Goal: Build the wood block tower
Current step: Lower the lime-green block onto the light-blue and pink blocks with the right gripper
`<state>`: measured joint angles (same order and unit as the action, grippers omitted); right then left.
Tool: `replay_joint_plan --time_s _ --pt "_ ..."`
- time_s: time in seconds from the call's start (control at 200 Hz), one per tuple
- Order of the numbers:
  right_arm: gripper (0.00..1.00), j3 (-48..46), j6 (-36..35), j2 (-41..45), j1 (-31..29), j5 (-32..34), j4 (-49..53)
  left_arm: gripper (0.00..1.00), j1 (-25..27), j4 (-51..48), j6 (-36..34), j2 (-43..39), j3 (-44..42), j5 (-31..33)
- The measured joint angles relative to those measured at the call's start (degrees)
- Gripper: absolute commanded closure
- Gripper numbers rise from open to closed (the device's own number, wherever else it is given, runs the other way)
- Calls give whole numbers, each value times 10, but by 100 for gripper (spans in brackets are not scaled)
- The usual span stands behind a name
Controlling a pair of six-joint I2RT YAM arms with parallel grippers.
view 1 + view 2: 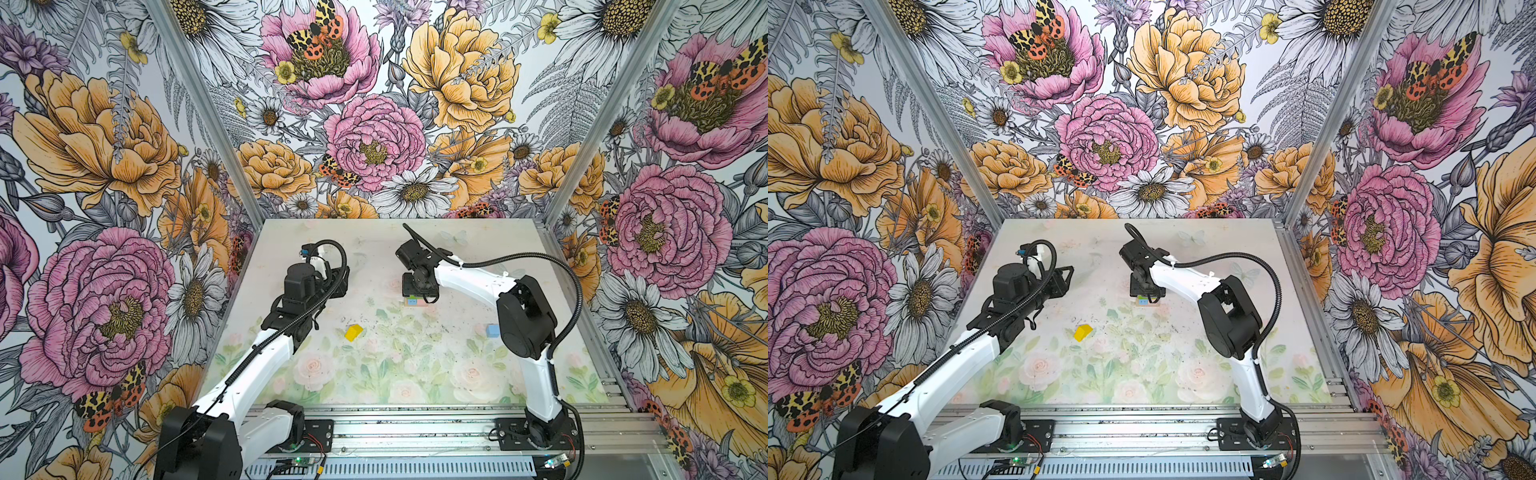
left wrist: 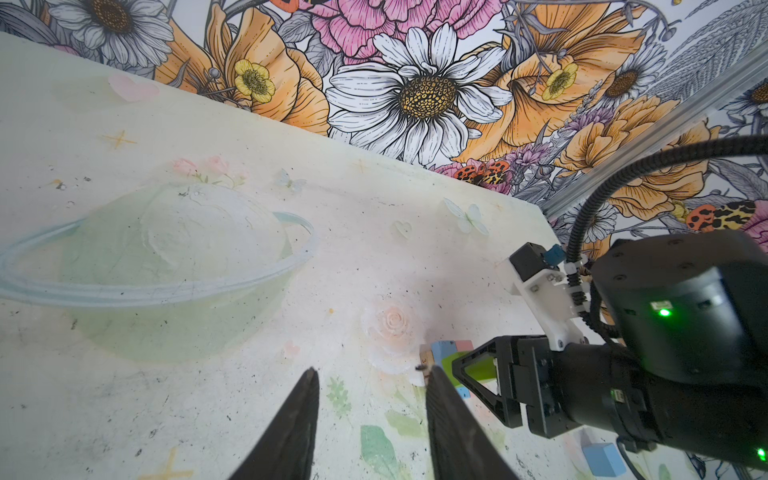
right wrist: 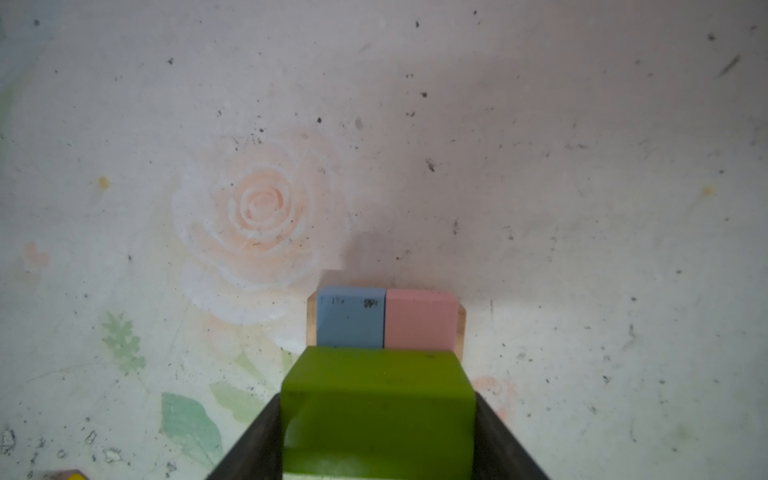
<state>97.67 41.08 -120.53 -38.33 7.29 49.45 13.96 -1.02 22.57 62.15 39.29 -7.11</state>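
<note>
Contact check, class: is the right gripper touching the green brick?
Touching. The right wrist view shows the right gripper clamped on the green brick, fingers flush against both sides.

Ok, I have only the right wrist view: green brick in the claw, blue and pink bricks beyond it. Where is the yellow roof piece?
Observer: The yellow roof-shaped piece lies on the table, left of the tower and apart from it, in both top views.
Operator: And the light blue cube?
Observer: The light blue cube sits on the table, close beside the right arm.
Operator: Is the left claw free?
Observer: Yes, the left claw is open and empty, left of the tower.
</note>
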Motion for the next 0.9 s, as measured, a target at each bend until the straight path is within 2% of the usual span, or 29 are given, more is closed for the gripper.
replay_joint_plan --time_s 0.545,0.901 --pt "33 0 0 0 -1 2 0 56 0 0 0 0 0 0" --pt "24 0 2 0 -1 7 0 56 0 0 0 0 0 0"
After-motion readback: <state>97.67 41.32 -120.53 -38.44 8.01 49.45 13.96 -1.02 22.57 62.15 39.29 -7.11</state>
